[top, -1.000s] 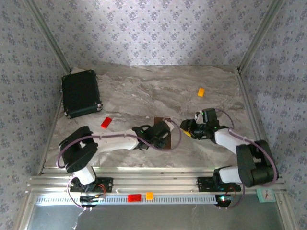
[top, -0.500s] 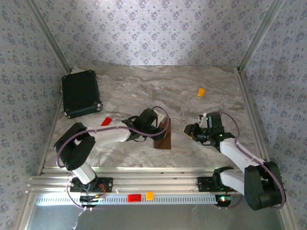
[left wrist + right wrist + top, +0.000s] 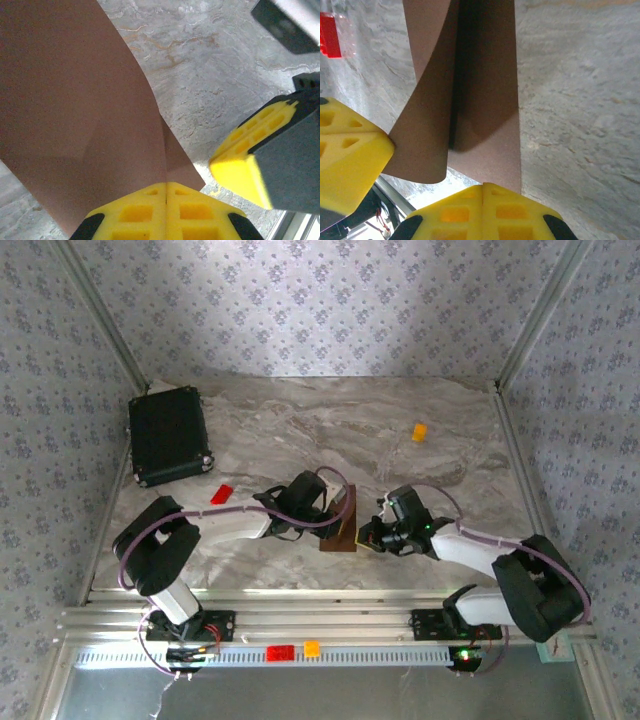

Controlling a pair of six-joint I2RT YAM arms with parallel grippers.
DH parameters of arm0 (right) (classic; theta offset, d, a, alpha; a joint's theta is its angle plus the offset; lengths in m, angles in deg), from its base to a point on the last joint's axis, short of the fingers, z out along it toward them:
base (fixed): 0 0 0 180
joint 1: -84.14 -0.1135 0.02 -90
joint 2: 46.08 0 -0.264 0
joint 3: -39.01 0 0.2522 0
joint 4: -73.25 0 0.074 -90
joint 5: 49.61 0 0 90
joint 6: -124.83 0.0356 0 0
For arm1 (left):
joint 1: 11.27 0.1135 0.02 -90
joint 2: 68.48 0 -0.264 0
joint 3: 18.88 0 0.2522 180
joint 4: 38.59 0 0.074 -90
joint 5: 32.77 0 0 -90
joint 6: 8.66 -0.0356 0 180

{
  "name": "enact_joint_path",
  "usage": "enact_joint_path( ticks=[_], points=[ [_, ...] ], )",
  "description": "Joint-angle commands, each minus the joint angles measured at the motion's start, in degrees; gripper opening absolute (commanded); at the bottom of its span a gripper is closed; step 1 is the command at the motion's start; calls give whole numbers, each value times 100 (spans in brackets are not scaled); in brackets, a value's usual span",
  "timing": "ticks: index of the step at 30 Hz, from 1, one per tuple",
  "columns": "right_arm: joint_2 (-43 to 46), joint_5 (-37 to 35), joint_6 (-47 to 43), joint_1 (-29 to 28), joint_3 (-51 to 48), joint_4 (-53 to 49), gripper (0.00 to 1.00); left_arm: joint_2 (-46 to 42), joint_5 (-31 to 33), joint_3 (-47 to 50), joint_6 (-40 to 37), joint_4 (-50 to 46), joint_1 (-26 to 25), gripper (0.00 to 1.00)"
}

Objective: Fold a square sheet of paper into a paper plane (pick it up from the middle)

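the square sheet of paper (image 3: 340, 536) is held up off the bench (image 3: 300, 430) near its middle, a little toward the near edge, with its lower edge close to or on the surface; which of the two cannot be told. in the right wrist view the sheet (image 3: 485, 75) is seen bowed over on itself, two layers with a dark gap between them. a faint line is seen in the sheet (image 3: 75, 100) in the left wrist view.

the paper is judged to be very light, thin and limp. it bends under its own weight, so it will sag or swing wherever it is not supported. its matte face should not slip between soft pads, but it can be creased or torn by a hard pull, so two grips should not be drawn apart. hold is best taken at an edge or along the fold line, both layers pinched together.

the left hand (image 3: 166, 192) is clamped on the sheet, pads pressed together with paper between them. the right hand (image 3: 482, 194) is likewise closed, but empty, just off an edge of the sheet, just beside the left one.

farther out on the bench, a red block (image 3: 221, 494) lies to the left, a black case (image 3: 167, 435) at the far left, and an orange block (image 3: 419, 432) toward the far right, all well apart from the paper.
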Motion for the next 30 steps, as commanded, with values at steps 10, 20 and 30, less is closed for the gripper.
enact_joint_path(
  ticks=[10,20,30],
  points=[
    [-884,8,761,-329,261,1446,3,-43,-148,-52,101,40,18,13],
    [-1114,-81,1192,-284,124,2084,3,-438,-179,123,248,93,92,36],
    [-1135,-127,1236,-236,141,2092,3,-854,-136,502,189,335,92,48]
  ],
)
